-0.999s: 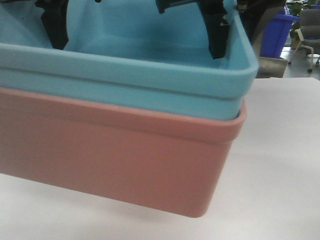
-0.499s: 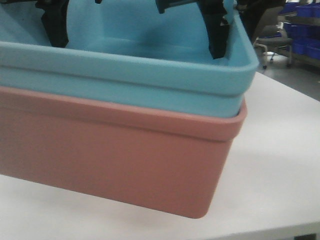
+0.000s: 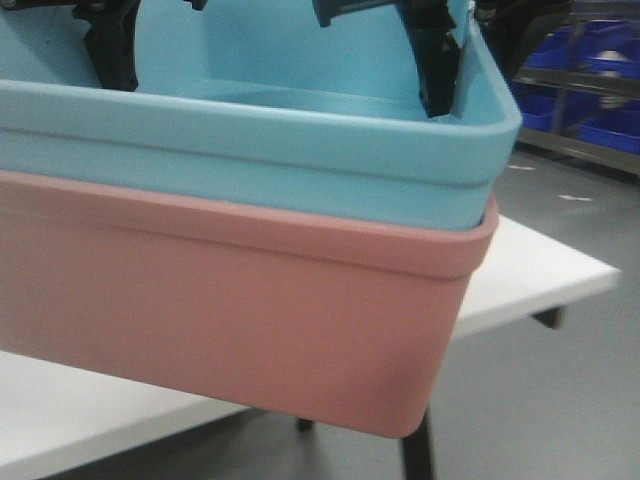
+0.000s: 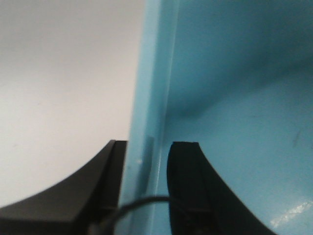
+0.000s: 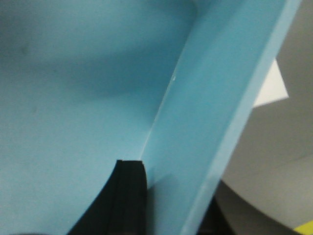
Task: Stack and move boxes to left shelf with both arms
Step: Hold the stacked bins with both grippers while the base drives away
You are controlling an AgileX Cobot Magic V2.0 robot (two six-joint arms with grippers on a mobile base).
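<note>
Swung past table edge (image 3: pixel 560 290), blue box (image 3: pixel 300 150) stays clamped by left hand (image 4: pixel 149 144) and half-hidden right hand (image 5: pixel 146 191)

Stacked pair: sky-blue bin (image 3: pixel 300 150) nested inside salmon-pink bin (image 3: pixel 230 310), slightly tilted, seemingly aloft.

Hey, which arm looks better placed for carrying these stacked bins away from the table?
Left, slightly: the left gripper plainly has a finger on each side of the blue box wall. The right gripper shows mainly its inner finger. Both are likely needed.
</note>
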